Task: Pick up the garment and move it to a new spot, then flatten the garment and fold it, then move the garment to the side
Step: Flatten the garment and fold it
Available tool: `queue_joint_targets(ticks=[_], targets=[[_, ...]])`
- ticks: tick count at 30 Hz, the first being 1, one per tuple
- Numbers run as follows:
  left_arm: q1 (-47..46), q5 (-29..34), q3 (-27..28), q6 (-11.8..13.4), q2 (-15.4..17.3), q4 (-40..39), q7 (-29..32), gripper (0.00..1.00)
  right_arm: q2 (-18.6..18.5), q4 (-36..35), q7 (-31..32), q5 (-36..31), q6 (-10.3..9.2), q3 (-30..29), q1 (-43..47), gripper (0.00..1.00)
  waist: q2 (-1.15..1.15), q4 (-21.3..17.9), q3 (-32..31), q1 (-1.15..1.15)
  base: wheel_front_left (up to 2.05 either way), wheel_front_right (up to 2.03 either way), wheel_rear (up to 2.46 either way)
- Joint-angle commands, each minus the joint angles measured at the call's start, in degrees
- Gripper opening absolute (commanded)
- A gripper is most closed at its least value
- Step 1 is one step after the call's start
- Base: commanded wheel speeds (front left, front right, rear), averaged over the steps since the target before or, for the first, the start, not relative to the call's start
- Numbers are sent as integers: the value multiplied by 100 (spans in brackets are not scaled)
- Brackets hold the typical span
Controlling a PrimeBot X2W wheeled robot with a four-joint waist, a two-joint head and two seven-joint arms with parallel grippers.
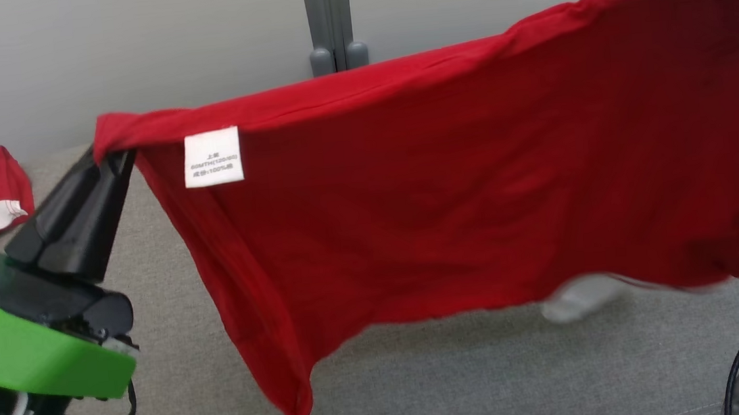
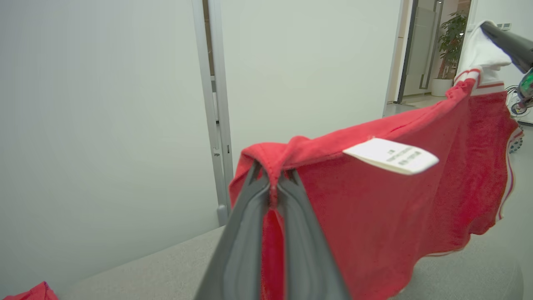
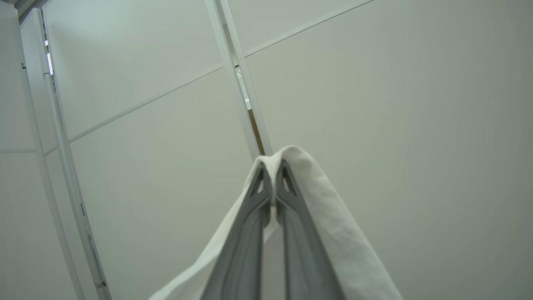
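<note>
left end effector (image 1: 113,155) pinches the garment (image 1: 446,181) at its red corner, right end effector (image 3: 273,183) pinches the white trim

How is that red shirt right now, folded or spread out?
Spread out: the red shirt hangs stretched between the left tool and right tool, each pinching its upper edge.

A white sewn-in label (image 1: 212,156) sits near the upper edge of the red garment (image 1: 473,179). It carries three short lines of small grey print: Chinese characters on top, a middle line that seems to read "60MTH(120/60)", and a last line with "100%". In the left wrist view the label is angled and its print is too small to read.
</note>
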Motion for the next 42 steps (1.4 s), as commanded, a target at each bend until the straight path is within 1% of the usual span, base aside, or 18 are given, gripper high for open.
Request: queue_joint_targets(ticks=[1,4,8,9,11,15,18,22,24,26,28,30,32,34,35,38,39,42], targets=[[-354,-139,8,-22,86,-33,162,0,-52,-15,201,-80,-3,-28,-292,0,0,-96,155,0,0,0,0],[-1065,-409,-102,-24,177,86,565,0,-67,200,542,-222,-3,-143,-955,0,0,-156,436,0,0,0,0],[-2068,-445,-269,-46,273,759,892,0,-86,779,682,-599,-2,-124,-1750,0,0,-171,1005,0,0,0,0],[-2314,-421,-301,-60,261,967,904,0,-80,938,646,-687,-2,-121,-1921,0,0,-166,1154,0,0,0,0],[-2952,-322,-300,-1,156,1545,824,0,-54,1365,531,-978,-2,-86,-2337,0,0,-163,1535,0,0,0,0],[-4329,194,-434,-42,113,2903,514,0,39,2375,192,-1520,-2,-159,-3402,0,0,-116,2397,0,0,0,0],[-5411,666,-537,-93,19,4082,-89,0,102,3167,-249,-1919,-3,-193,-4255,0,0,-84,2894,0,0,0,0],[-6624,1168,-544,-57,-203,5390,-1341,0,135,4031,-889,-2308,-3,-172,-5307,0,0,-49,3371,0,0,0,0],[-7060,1356,-609,-92,-308,5954,-1872,0,148,4373,-1276,-2343,-3,-58,-5663,0,0,-26,3580,0,0,0,0],[-7326,1431,-673,-146,-400,6476,-2341,0,146,4691,-1623,-2161,-3,51,-5795,0,0,-32,3724,0,0,0,0],[-7397,1539,-769,-188,-455,6907,-2816,0,143,4966,-1952,-1945,-4,155,-5733,0,0,-52,3779,0,0,0,0],[-7196,1686,-1014,-257,-488,7320,-3195,0,151,5209,-2256,-1717,-2,350,-5509,0,0,-60,3776,0,0,0,0],[-6869,1698,-1208,-293,-491,7658,-3491,0,140,5352,-2534,-1440,-2,505,-5084,0,0,-91,3688,0,0,0,0],[-6463,1619,-1369,-319,-488,7876,-3739,0,143,5339,-2769,-1088,-2,713,-4443,0,0,-135,3488,0,0,0,0],[-6192,1614,-1467,-331,-426,7958,-3872,0,138,5255,-2886,-970,-2,870,-4040,0,0,-178,3346,0,0,0,0],[-5373,1503,-1697,-339,-283,7936,-4106,0,128,4856,-2962,-606,-2,1177,-2904,0,0,-274,3059,0,0,0,0],[-4993,1415,-1797,-341,-253,7862,-4144,0,85,4660,-2967,-468,-2,1275,-2417,0,0,-309,2922,0,0,0,0],[-4021,1293,-1988,-338,11,7502,-4243,0,-87,4060,-2961,-205,-3,1387,-1138,0,0,-363,2505,0,0,0,0]])
